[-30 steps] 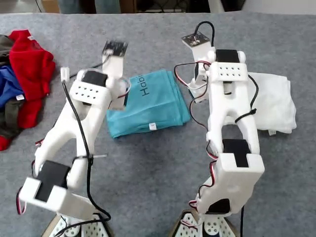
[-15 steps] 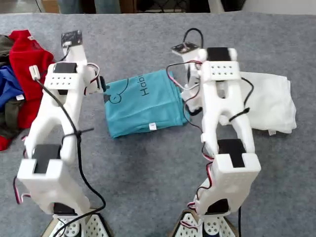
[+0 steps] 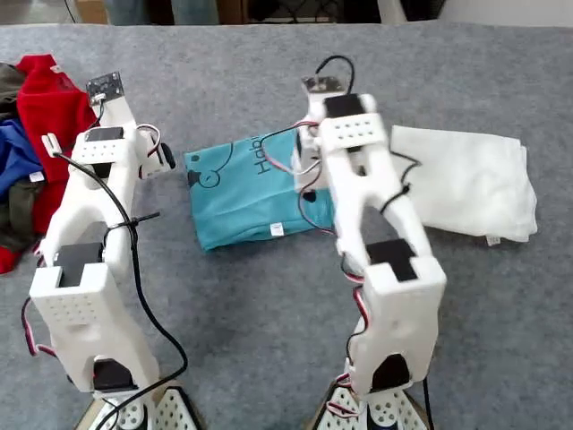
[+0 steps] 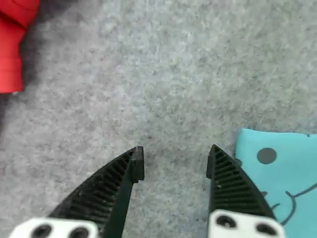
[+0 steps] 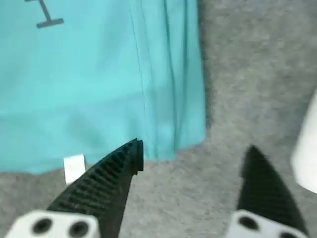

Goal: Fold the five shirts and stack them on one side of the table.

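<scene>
Left end effector (image 4: pixel 177 151) and right end effector (image 5: pixel 194 147) hang released at opposite edges of the teal shirt (image 3: pixel 246 193). Soft, light, limp: probably best pinched through all layers at both edges.

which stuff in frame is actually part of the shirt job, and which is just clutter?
Part of the job:
- teal shirt, folded, between the arms
- white shirt, folded, on the right side
- unfolded heap at the left edge: red shirt, blue shirt, dark shirt
- left gripper and right gripper, both open

Not part of it:
- grey table cover, surface only
- brown object past the far edge
</scene>
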`<state>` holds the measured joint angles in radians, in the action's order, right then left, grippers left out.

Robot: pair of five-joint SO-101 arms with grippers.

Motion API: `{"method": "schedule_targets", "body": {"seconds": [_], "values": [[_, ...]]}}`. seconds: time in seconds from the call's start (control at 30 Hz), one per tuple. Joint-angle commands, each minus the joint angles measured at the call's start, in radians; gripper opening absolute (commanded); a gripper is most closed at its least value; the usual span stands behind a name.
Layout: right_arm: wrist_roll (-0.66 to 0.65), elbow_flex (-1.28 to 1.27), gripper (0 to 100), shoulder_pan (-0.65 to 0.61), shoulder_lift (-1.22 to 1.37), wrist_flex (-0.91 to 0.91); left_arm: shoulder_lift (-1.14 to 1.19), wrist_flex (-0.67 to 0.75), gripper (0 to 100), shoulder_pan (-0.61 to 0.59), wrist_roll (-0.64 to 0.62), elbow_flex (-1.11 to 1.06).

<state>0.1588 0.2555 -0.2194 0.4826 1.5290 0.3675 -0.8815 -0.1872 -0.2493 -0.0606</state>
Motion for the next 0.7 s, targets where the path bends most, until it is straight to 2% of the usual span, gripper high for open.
{"method": "schedule_targets", "body": {"seconds": [0.0, 0.53, 0.6, 0.67], "values": [[0.046, 0.047, 41.7, -0.035, 0.077, -0.031, -0.012, 0.012, 22, -0.005, -0.005, 0.039], [0.049, 0.197, 42.3, -0.038, 0.335, -0.031, -0.012, 0.014, 22, -0.004, -0.003, 0.035], [0.049, 0.197, 40.3, -0.041, 0.343, -0.031, -0.012, 0.014, 22, -0.004, -0.003, 0.035], [0.049, 0.197, 34.2, -0.041, 0.340, -0.031, -0.012, 0.014, 22, -0.004, -0.003, 0.035]]}}
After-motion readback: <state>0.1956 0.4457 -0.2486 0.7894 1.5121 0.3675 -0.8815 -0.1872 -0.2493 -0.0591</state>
